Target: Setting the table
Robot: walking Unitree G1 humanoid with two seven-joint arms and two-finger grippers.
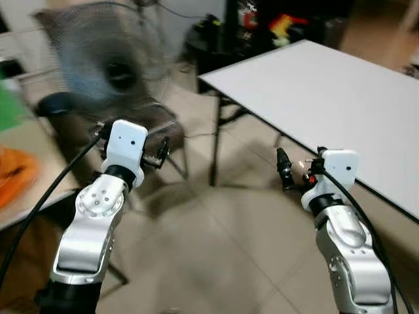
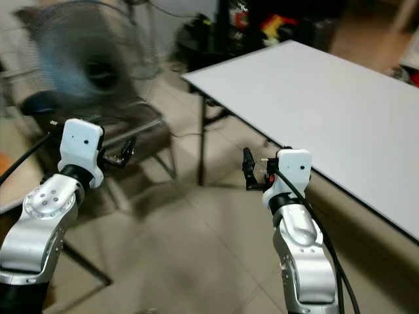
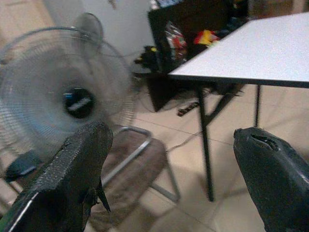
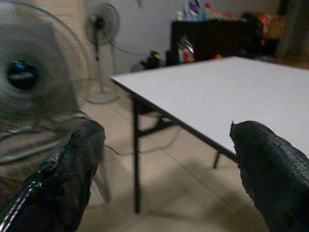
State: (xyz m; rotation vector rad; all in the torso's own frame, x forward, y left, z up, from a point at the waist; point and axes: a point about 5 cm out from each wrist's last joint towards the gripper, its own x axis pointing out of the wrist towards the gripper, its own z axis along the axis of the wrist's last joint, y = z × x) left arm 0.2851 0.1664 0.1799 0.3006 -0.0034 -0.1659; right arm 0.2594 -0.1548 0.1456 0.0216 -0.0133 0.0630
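The white tabletop [image 1: 340, 98] stands ahead and to the robot's right, bare of any dishes or cutlery — an orange plate to set it with can be seen at far left. Its near corner points toward the middle of the scene and its long edge runs away to the right, past the right arm.

The right pincer [image 1: 287, 169] is held up just short of that edge and higher than it, its black fingers [image 4: 270, 169] spread wide with nothing between them. The left pincer [image 3: 169, 179] is raised too, fingers spread and empty, aimed at a standing fan [image 1: 105, 65] and a metal-framed chair [image 1: 154, 124] on the left; the tabletop lies well off to its right.

So the right arm is clearly the nearer one to the tabletop. My judgement: the task has hardly begun, and the robot first needs to fetch tableware — the orange [image 1: 16, 173] plate sits on a surface at far left.
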